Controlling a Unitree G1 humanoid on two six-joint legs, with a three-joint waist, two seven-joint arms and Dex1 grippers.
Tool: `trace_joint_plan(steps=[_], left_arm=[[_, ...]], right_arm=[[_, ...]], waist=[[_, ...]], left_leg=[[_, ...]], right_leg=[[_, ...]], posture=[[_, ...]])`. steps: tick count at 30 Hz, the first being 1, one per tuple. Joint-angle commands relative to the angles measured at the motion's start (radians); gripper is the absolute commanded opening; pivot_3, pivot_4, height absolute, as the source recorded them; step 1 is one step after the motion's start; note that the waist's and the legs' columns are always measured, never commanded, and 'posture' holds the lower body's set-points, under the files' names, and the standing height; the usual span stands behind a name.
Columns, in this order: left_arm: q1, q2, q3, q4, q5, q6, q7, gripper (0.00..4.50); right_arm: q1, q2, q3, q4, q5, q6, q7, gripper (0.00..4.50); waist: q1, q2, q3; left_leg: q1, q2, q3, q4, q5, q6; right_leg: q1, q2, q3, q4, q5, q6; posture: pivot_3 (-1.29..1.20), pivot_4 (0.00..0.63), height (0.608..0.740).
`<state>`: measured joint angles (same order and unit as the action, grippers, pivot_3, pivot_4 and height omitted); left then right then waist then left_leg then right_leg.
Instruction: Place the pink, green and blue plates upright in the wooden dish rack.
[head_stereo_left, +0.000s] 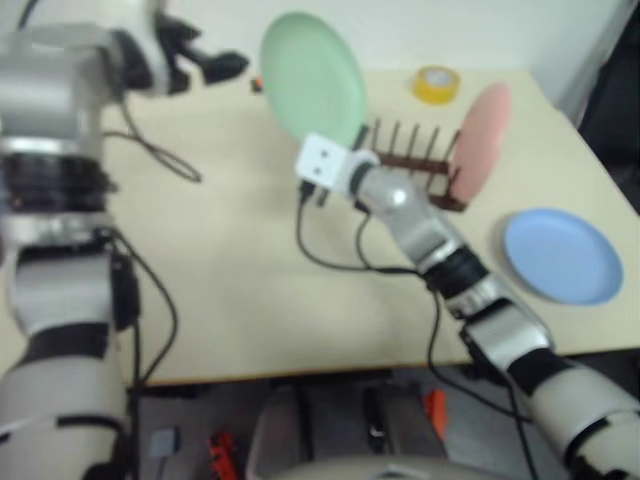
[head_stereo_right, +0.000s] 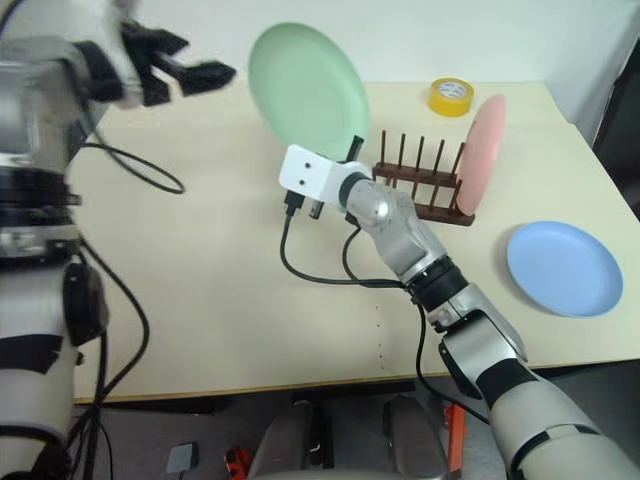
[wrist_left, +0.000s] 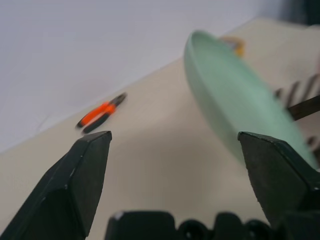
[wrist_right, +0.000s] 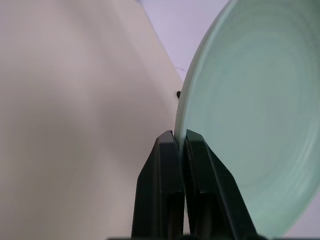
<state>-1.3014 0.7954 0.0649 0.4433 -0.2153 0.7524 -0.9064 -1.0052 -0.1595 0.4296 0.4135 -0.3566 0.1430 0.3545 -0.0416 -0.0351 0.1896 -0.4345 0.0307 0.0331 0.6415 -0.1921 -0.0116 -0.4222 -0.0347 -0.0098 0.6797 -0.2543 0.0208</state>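
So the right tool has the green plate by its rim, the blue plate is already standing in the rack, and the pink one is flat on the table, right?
Not quite. The colours are swapped: the pink plate stands upright in the rack, and the blue plate lies flat on the table, as the right eye view shows. The right tool does hold the green plate by its rim.

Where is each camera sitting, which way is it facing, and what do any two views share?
Head cameras: look down over the table, both arms, rack, pink plate, blue plate, tape.
Left wrist: along the open left gripper toward pliers.
Right wrist: along the right gripper, shut on the green plate.
Shared: the green plate.
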Motion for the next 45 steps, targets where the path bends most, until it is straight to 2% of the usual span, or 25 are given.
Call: trace_joint_plan(steps=[1, 6, 9, 12, 16, 19, 21, 24, 28, 31, 37, 45], left_arm=[[-0.009, 0.086, 0.119, -0.056, -0.116, -0.088, -0.153, 4.43], [0.106, 0.109, 0.208, -0.069, -0.217, -0.079, -0.215, 4.43], [0.203, 0.081, 0.171, -0.107, -0.203, -0.106, -0.204, 4.43], [0.23, 0.057, 0.163, -0.124, -0.225, -0.104, -0.208, 4.43], [0.226, 0.033, 0.13, -0.077, -0.204, -0.141, -0.213, 4.43], [0.211, 0.015, 0.111, -0.034, -0.194, -0.172, -0.221, 4.43], [0.2, 0.005, 0.101, -0.009, -0.188, -0.189, -0.223, 4.43], [0.174, -0.016, 0.081, 0.04, -0.177, -0.217, -0.225, 4.43], [0.155, -0.041, 0.06, 0.073, -0.168, -0.237, -0.233, 4.43], [0.154, -0.061, 0.05, 0.076, -0.17, -0.238, -0.232, 4.43], [0.173, -0.065, 0.036, 0.045, -0.166, -0.222, -0.233, 4.43], [0.2, -0.047, 0.041, 0.007, -0.167, -0.198, -0.222, 4.43]], right_arm=[[-0.017, 0.003, -0.119, -0.1, 0.105, 0.01, 0.04, 0.0], [-0.036, -0.016, -0.343, -0.259, 0.345, 0.228, 0.123, 0.0], [-0.123, -0.067, -0.59, -0.348, 0.586, 0.546, 0.115, 0.0], [-0.214, -0.151, -0.756, -0.381, 0.755, 0.817, 0.1, 0.0], [-0.287, -0.273, -0.845, -0.382, 0.834, 1.007, 0.064, 0.0], [-0.295, -0.32, -0.882, -0.4, 0.875, 1.098, 0.035, 0.0], [-0.29, -0.333, -0.897, -0.421, 0.903, 1.146, 0.024, 0.0], [-0.309, -0.291, -1.001, -0.438, 0.981, 1.3, -0.008, 0.0], [-0.3, -0.257, -1.052, -0.463, 1.018, 1.388, -0.038, 0.0], [-0.278, -0.24, -1.075, -0.458, 1.069, 1.446, -0.008, 0.0], [-0.21, -0.288, -1.01, -0.369, 1.036, 1.345, -0.004, 0.0], [-0.178, -0.373, -0.941, -0.271, 1.057, 1.261, 0.071, 0.0]], waist=[[0.0, 0.0, 0.0], [0.012, 0.0, 0.0], [0.02, 0.0, 0.0], [0.03, 0.0, 0.0], [0.031, -0.001, 0.0], [0.023, 0.0, 0.0], [0.014, 0.0, 0.0], [0.008, 0.0, 0.0], [0.008, 0.0, 0.0], [0.01, 0.0, 0.0], [0.01, 0.0, 0.0], [0.009, 0.0, 0.001]], left_leg=[[0.0, 0.0, 0.0, -0.001, 0.0, 0.0], [0.001, 0.002, -0.001, 0.0, 0.0, 0.0], [0.001, 0.001, -0.002, 0.003, 0.001, -0.002], [0.001, 0.001, -0.002, 0.003, 0.004, -0.001], [0.002, 0.001, -0.001, 0.0, 0.004, -0.001], [0.002, 0.001, 0.0, -0.001, 0.004, -0.001], [0.002, 0.001, 0.0, -0.002, 0.004, -0.001], [0.002, 0.001, 0.0, -0.003, 0.004, -0.001], [0.002, 0.001, 0.0, -0.006, 0.004, -0.001], [0.002, 0.001, 0.0, -0.006, 0.004, -0.001], [0.001, 0.0, 0.0, -0.007, 0.004, -0.001], [0.001, 0.0, 0.0, -0.009, 0.004, -0.001]], right_leg=[[0.0, -0.001, 0.0, 0.0, 0.0, 0.0], [0.002, -0.002, -0.001, 0.001, 0.0, 0.0], [0.004, -0.003, -0.002, 0.001, 0.0, 0.0], [0.004, -0.005, -0.002, 0.0, 0.003, 0.001], [0.004, -0.005, -0.001, -0.001, 0.003, -0.001], [0.002, -0.003, -0.001, 0.0, 0.002, -0.003], [0.001, -0.002, -0.001, 0.0, 0.001, -0.004], [0.001, -0.001, -0.001, 0.0, 0.001, -0.004], [0.0, 0.0, 0.0, 0.0, 0.001, -0.004], [0.0, -0.001, -0.001, 0.0, 0.001, -0.004], [0.0, -0.002, -0.001, -0.001, 0.001, -0.003], [0.0, -0.001, -0.001, -0.002, 0.001, -0.004]], posture=[[0.0, 0.15, 0.74], [0.0, 0.15, 0.74], [0.0, 0.15, 0.74], [0.0, 0.15, 0.74], [0.0, 0.15, 0.74], [0.0, 0.15, 0.74], [0.0, 0.15, 0.74], [0.0, 0.15, 0.74], [0.0, 0.15, 0.74], [0.0, 0.15, 0.74], [0.0, 0.15, 0.74], [0.0, 0.15, 0.74]])
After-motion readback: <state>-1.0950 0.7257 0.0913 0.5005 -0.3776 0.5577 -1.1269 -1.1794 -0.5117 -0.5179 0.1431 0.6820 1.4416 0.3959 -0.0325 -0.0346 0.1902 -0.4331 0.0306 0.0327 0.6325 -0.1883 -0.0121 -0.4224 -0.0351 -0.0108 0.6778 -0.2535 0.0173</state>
